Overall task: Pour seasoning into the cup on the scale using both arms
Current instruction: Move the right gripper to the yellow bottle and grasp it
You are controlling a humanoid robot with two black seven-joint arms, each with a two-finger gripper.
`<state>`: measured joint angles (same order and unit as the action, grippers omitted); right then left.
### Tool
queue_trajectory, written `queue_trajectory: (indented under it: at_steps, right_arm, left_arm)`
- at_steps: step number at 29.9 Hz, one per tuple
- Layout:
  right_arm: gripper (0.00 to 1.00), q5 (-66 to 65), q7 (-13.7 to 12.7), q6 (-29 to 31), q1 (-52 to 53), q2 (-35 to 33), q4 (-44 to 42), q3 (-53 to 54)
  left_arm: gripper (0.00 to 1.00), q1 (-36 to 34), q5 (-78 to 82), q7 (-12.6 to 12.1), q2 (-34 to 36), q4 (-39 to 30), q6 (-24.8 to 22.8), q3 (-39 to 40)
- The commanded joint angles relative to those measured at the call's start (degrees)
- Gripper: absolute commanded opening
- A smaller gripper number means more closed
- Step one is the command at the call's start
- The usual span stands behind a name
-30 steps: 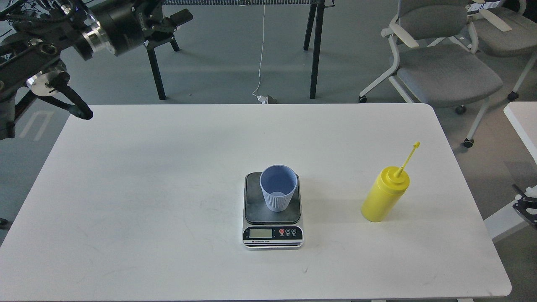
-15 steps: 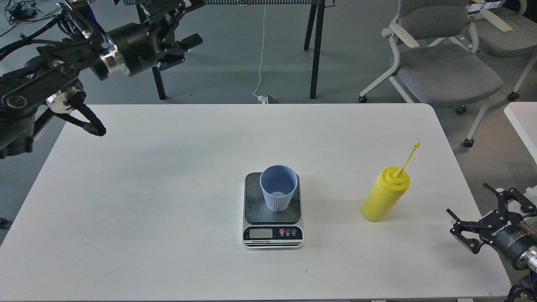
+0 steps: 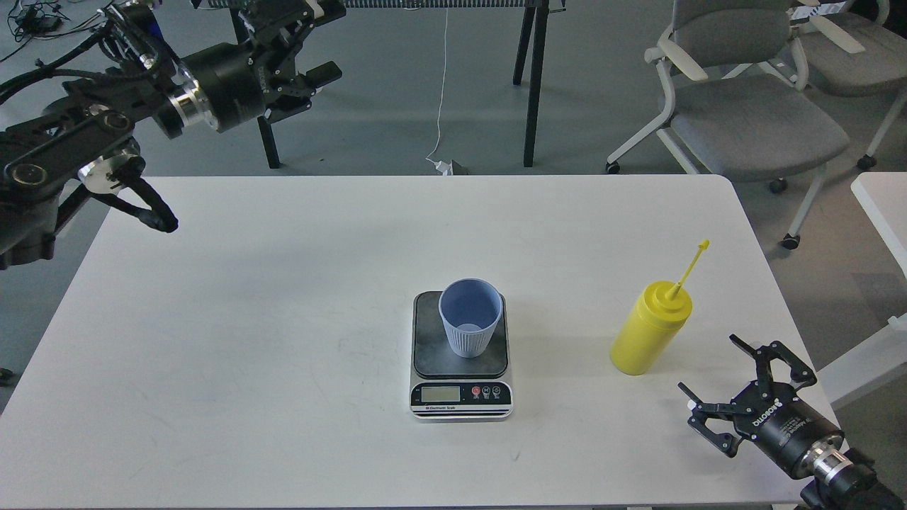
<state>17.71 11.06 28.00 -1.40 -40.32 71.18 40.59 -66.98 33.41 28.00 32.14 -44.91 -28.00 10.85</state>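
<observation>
The yellow seasoning bottle (image 3: 648,329) stands upright on the right of the white table, its thin nozzle pointing up and to the right. The light-blue ribbed cup (image 3: 470,316) stands empty on the dark plate of the scale (image 3: 428,355) at the table's middle. My right gripper (image 3: 708,364) is open and empty near the front right corner, below and right of the bottle and apart from it. My left gripper (image 3: 317,41) is open and empty, held high beyond the far left of the table.
The white table (image 3: 283,340) has rounded corners. Grey office chairs (image 3: 751,120) stand behind it on the right, black table legs (image 3: 533,78) behind the middle. Another white table's edge (image 3: 882,212) is at the far right.
My right gripper has come further into view, moving left over the table's front right corner toward the bottle. My left arm has barely moved. Cup, scale and bottle are unmoved.
</observation>
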Motion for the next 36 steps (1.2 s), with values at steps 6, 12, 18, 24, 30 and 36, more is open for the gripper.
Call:
queue_trajectory:
  at_steps: [6,12,18,24,30,36]
  right_arm:
    - [0.99,-0.5,-0.1,0.0,-0.1,3.5,-0.3,1.6]
    - [0.99,-2.4,-0.2,0.0,-0.1,6.7,-0.8,3.1]
    - [0.99,-2.6,-0.2,0.0,0.1,7.9,-2.1,3.9]
    - [0.99,-3.6,-0.4,0.0,0.2,10.0,-3.1,4.2]
    - [0.99,-3.7,-0.4,0.0,0.5,11.8,-4.0,4.9]
    - [0.99,-3.7,-0.4,0.0,1.1,11.8,-4.3,5.3]
  left_arm:
    - [0.99,0.0,0.0,0.0,-0.1,0.1,0.0,-2.0]
    - [0.99,0.0,0.0,0.0,-0.1,0.9,0.0,-2.3]
    - [0.99,0.1,0.1,0.0,-0.7,0.9,0.0,-2.4]
    - [0.99,0.1,0.9,0.0,-0.7,0.9,0.0,-2.4]
    - [0.99,1.1,1.0,0.0,-0.8,0.9,0.0,-2.3]
    - [1.00,1.2,1.0,0.0,-0.7,0.9,0.0,-2.3]
